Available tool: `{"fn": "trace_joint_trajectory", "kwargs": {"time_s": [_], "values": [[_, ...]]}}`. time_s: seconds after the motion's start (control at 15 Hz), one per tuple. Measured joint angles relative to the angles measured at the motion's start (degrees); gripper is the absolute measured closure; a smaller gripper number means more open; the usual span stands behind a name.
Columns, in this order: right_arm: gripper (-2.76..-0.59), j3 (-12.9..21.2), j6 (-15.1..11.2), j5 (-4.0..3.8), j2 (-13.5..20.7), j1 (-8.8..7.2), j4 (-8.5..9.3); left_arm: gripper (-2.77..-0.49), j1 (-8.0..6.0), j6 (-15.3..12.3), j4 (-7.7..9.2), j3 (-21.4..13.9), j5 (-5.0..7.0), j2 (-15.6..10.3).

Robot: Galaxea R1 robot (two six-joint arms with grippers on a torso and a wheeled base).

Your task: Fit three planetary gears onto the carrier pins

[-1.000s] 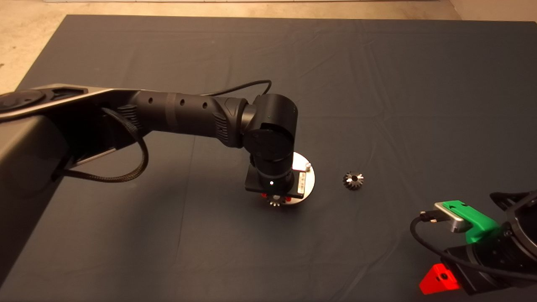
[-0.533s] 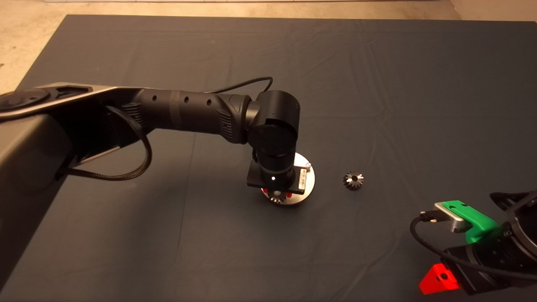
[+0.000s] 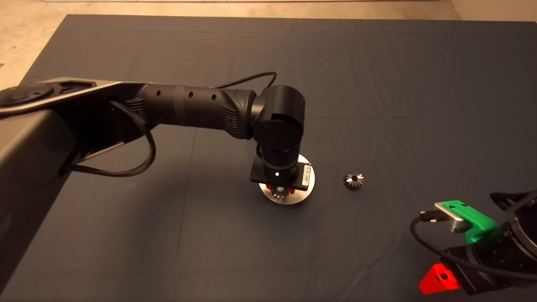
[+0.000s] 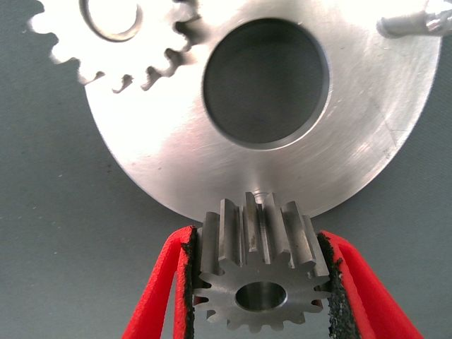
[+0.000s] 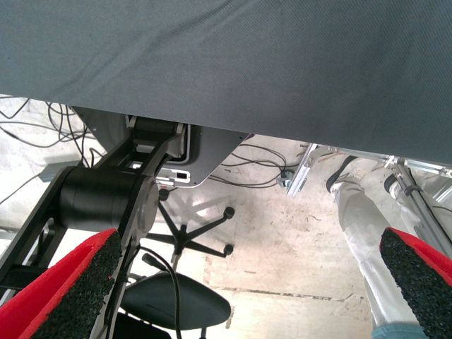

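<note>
**Left gripper holds a gear at the rim of the carrier plate**

Compared with one second ago, the left arm has moved a little toward the far edge of the mat and toward its right edge. More of the carrier plate now shows on the near side of the wrist, and the gear that showed at the plate's near rim now lies more over the plate.

The left gripper is closed on a bright planetary gear. The black pads press its teeth from both sides, and its centre hole faces the camera. In the left wrist view this gear is at the rim of the plate, partly over it. I cannot tell if it sits on a pin. A second bright gear already lies flat on the plate near its rim. One carrier pin stands bare at another part of the rim. The large centre hole lies between them.

The darker gear lies alone on the mat, near the plate, on the side of the right edge.

The right gripper waits at the near right corner with its fingers wide apart and nothing between them. Its view shows the floor beyond the mat's edge, a chair base and a person's leg.

The plate is near the middle of the mat, well apart from all edges, with bare mat all around it.
</note>
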State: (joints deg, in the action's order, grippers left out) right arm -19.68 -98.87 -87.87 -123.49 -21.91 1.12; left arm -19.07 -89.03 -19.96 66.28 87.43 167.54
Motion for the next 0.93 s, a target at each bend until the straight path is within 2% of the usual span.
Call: {"fn": "trace_joint_trajectory", "kwargs": {"time_s": [0.93], "values": [[-2.73,0.0,0.0,0.00,0.0,0.00,0.00,-0.89,0.00,0.0,1.00,2.0,-0.02,0.2]]}}
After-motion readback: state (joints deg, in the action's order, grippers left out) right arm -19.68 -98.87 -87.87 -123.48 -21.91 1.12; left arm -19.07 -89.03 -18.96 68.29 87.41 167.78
